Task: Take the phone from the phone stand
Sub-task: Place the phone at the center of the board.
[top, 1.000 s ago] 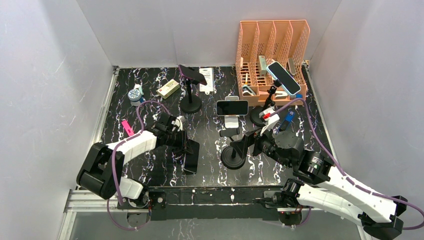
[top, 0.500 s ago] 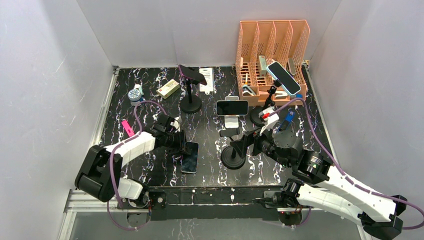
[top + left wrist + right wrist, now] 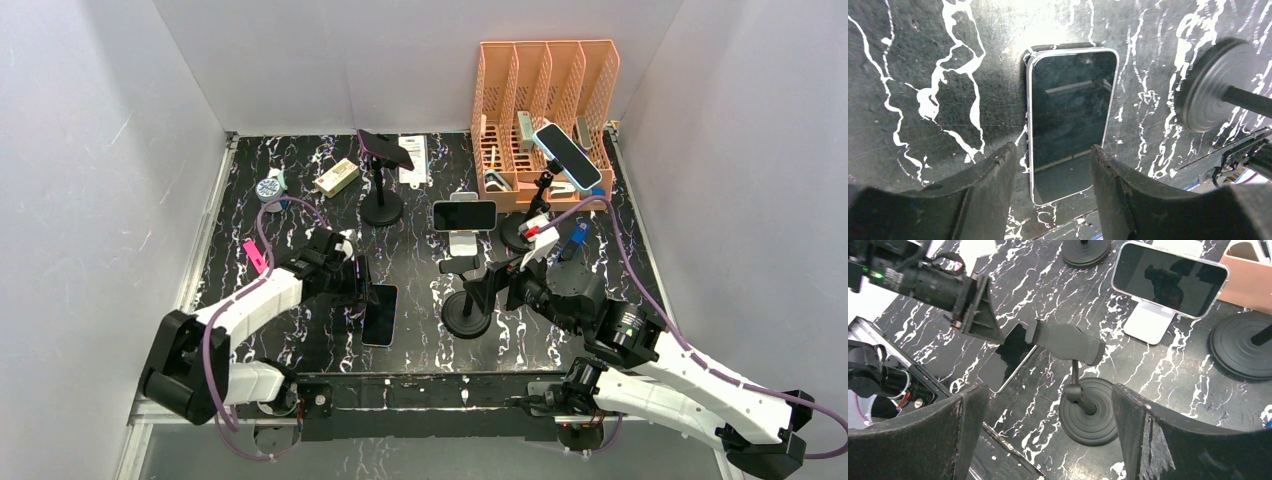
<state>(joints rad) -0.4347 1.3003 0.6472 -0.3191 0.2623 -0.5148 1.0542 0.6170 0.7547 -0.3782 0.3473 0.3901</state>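
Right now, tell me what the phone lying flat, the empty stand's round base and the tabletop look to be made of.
Phone: glossy glass front, mirroring a pale bar; lighter rim, possibly metal.
Stand base: matte dark grey, metal or hard plastic; concentric rings catch the light.
Tabletop: black marble-look sheet with white veins, probably laminate; fine scuffs dull its sheen.
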